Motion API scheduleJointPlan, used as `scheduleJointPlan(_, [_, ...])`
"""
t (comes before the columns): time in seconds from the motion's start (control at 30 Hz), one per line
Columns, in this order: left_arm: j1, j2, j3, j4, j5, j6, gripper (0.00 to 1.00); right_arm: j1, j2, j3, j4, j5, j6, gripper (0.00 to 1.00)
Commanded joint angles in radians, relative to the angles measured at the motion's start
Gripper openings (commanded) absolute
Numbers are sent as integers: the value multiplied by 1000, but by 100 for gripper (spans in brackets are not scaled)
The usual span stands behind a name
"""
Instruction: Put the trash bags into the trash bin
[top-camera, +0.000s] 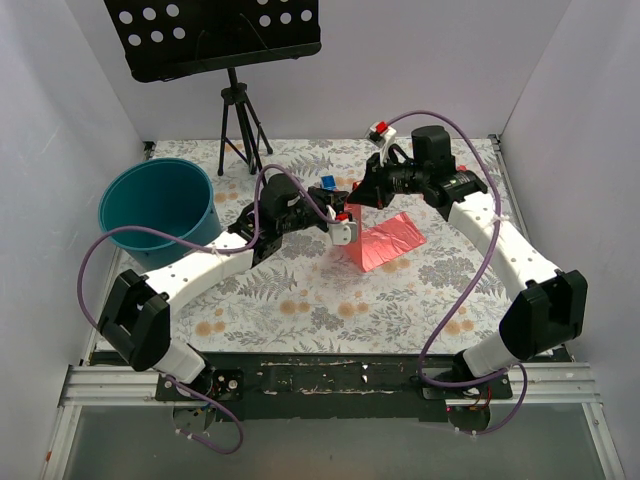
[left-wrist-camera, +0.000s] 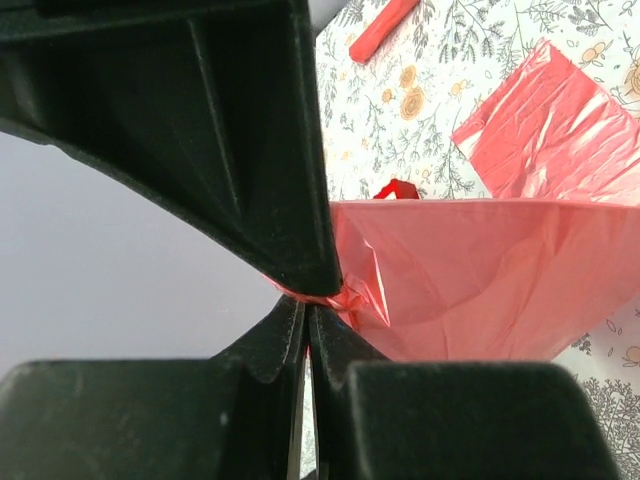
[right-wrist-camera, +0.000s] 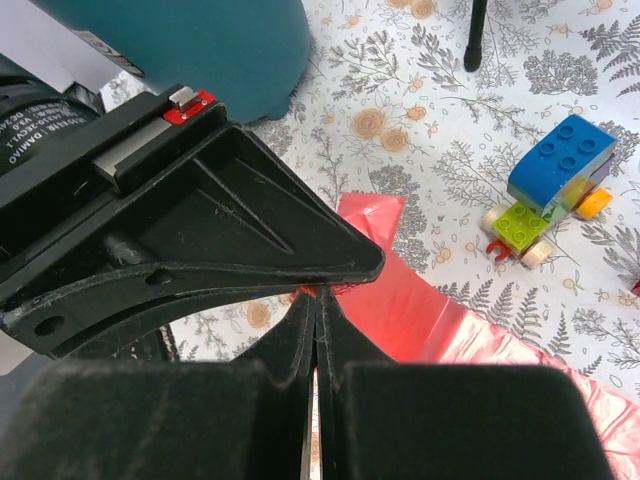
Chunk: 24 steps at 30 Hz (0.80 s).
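Note:
The trash bag (top-camera: 388, 240), a thin pink-red film, hangs partly lifted above the floral table at centre, its far part lying on the mat. My left gripper (top-camera: 345, 225) is shut on its left edge; in the left wrist view the jaws (left-wrist-camera: 312, 296) pinch a bunched bit of film and the bag (left-wrist-camera: 480, 280) spreads out to the right. My right gripper (top-camera: 363, 194) is shut on the bag's upper corner; its jaws (right-wrist-camera: 316, 291) pinch the film (right-wrist-camera: 420, 310). The teal trash bin (top-camera: 155, 205) stands at the far left, empty as far as shown, and also shows in the right wrist view (right-wrist-camera: 200, 40).
A small brick toy car (right-wrist-camera: 552, 186) sits just behind the bag, its blue top visible from above (top-camera: 327, 182). A small red stick (left-wrist-camera: 384, 26) lies on the mat. A black tripod (top-camera: 240, 125) with a music stand stands at the back. White walls close in both sides.

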Motion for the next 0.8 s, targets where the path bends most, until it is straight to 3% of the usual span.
scheduleJointPlan(0.0, [-38, -56, -30, -5, 59, 4, 0, -38, 12, 74, 88, -45, 17, 1])
scheduleJointPlan(0.2, [-38, -47, 20, 126, 1, -48, 0, -3, -12, -56, 52, -36, -28, 1])
scheduleJointPlan(0.3, [-37, -5, 54, 117, -21, -58, 0, 34, -54, -99, 60, -38, -25, 1])
scheduleJointPlan(0.77, [-38, -44, 6, 13, 9, -22, 0, -58, -9, 17, 91, -30, 25, 1])
